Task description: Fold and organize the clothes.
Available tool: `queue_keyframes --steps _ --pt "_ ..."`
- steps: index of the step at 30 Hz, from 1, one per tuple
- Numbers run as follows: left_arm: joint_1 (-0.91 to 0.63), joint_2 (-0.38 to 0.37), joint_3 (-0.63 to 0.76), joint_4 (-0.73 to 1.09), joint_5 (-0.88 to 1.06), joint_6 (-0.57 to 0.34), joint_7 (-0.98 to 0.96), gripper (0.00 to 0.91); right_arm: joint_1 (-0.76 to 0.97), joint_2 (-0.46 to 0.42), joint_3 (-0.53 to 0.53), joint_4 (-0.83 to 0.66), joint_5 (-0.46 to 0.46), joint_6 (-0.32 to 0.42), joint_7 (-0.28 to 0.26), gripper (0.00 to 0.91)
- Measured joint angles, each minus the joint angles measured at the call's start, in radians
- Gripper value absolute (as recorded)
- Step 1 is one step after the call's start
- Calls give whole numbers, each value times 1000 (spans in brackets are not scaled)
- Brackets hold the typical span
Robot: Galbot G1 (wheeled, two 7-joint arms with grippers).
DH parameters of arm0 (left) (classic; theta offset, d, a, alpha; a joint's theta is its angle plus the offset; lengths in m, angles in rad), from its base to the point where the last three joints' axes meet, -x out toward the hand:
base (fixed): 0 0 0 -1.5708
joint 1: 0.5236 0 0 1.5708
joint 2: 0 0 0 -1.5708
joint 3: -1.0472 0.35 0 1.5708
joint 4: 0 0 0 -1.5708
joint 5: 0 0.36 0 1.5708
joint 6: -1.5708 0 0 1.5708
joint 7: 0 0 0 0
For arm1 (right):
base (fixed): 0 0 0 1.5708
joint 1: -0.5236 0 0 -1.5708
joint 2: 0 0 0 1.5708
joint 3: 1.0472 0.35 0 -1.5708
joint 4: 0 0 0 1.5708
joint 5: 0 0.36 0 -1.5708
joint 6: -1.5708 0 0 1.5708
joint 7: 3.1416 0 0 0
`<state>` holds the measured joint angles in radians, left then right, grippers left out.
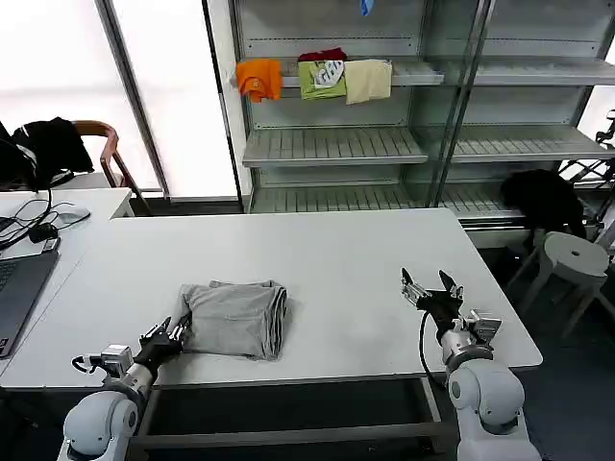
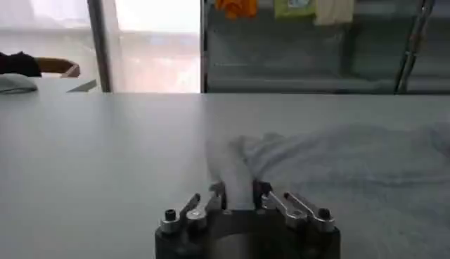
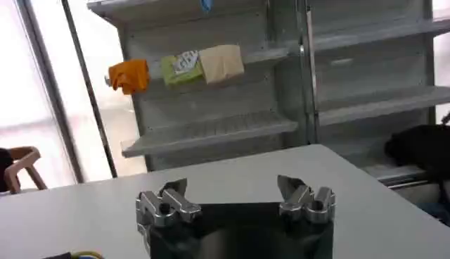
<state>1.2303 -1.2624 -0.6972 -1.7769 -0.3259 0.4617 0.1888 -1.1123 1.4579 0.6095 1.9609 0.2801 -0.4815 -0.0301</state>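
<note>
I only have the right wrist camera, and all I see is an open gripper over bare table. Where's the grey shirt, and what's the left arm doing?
Observer: In the head view the folded grey shirt lies on the white table, toward the robot's left.
Operator: And the left gripper?
Observer: The left gripper sits at the shirt's near-left corner; its wrist view shows a fold of cloth pinched between its fingers.
Operator: How far is my gripper from the shirt?
Observer: The right gripper is well clear of it, open near the table's right edge.
</note>
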Motion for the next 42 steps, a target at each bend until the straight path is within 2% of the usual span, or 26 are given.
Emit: queue_keyframes --steps 9,15,24,28,32,37,42 --pt "-4 4 -29 -9 -43 -48 -30 10 0 -2 -2 3 0 0 2 907" --pt "-27 46 -110 -17 -29 -63 -18 20 3 -7 -5 -4 1 4 1 907" --pt "-97 236 -280 66 156 -120 78 20 13 -6 -16 -27 1 17 -2 907" --pt "-148 327 -316 98 250 -132 124 20 16 -5 -21 -38 1 21 -2 907" --pt "-188 378 -324 99 329 -146 153 20 11 -2 -23 -44 1 26 -3 907" --pt "-187 375 -299 61 460 -185 165 30 -1 -3 -13 -56 1 36 -7 907" --pt "-135 269 -223 48 626 -253 155 20 -17 -9 2 -67 4 46 -7 907"
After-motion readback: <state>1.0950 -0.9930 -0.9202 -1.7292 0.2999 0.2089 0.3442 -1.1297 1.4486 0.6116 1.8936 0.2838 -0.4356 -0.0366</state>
